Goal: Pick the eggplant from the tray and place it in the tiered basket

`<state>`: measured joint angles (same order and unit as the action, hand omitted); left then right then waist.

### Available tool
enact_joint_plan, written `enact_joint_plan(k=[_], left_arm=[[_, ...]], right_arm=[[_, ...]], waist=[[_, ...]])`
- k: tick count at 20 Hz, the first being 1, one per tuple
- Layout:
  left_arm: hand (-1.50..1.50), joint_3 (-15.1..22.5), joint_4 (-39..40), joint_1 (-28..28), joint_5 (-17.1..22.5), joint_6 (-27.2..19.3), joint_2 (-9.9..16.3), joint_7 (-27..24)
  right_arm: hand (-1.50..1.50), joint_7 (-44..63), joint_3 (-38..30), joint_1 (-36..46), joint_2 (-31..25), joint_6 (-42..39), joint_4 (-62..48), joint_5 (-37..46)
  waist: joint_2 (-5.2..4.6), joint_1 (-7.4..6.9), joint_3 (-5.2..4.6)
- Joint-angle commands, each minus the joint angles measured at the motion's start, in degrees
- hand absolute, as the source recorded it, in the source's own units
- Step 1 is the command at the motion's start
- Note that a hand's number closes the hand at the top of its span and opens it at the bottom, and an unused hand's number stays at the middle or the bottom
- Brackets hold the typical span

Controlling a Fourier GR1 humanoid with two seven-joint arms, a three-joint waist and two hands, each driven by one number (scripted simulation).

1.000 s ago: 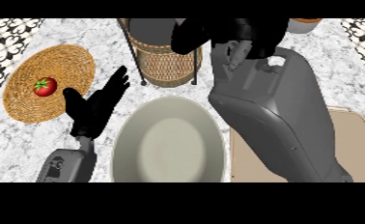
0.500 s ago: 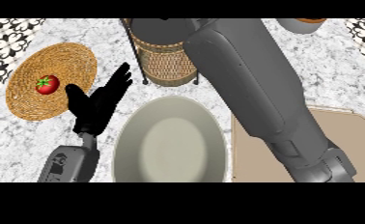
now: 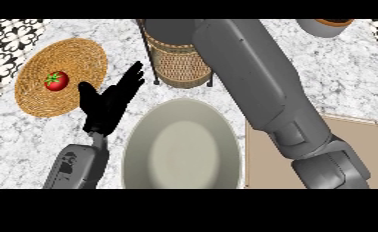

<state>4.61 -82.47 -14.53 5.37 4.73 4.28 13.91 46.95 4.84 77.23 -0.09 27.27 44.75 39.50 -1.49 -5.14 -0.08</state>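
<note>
Beside the bowl — left hand, fingers straight and apart; no readable writing.

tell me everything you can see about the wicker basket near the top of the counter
The brown woven wicker basket stands upright at the top middle of the marble counter, in a thin dark wire frame with legs. Its weave looks tight and cylindrical. The grey right forearm crosses over its right side and hides its rim there. Its contents cannot be seen.

Red tomato on round woven mat, pale empty bowl near, marble counter
</note>
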Motion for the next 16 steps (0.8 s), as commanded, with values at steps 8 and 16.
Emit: enact_joint_plan(k=[8, 16], left_arm=[[0.00, 0.8, 1.3, -2.3, 0.0, 1.4, -0.5, -0.7], [0.00, -1.9, 1.5, -2.0, 0.6, 0.5, 0.8, 0.7]], right_arm=[[-1.50, -19.9, 0.4, 5.5, 0.1, 12.0, -11.6, -15.9], [-1.50, -22.3, 0.3, 8.2, 0.1, 27.3, -16.8, -17.2]], waist=[[-0.68, -2.70, -0.09], [0.26, 0.36, -0.04]])
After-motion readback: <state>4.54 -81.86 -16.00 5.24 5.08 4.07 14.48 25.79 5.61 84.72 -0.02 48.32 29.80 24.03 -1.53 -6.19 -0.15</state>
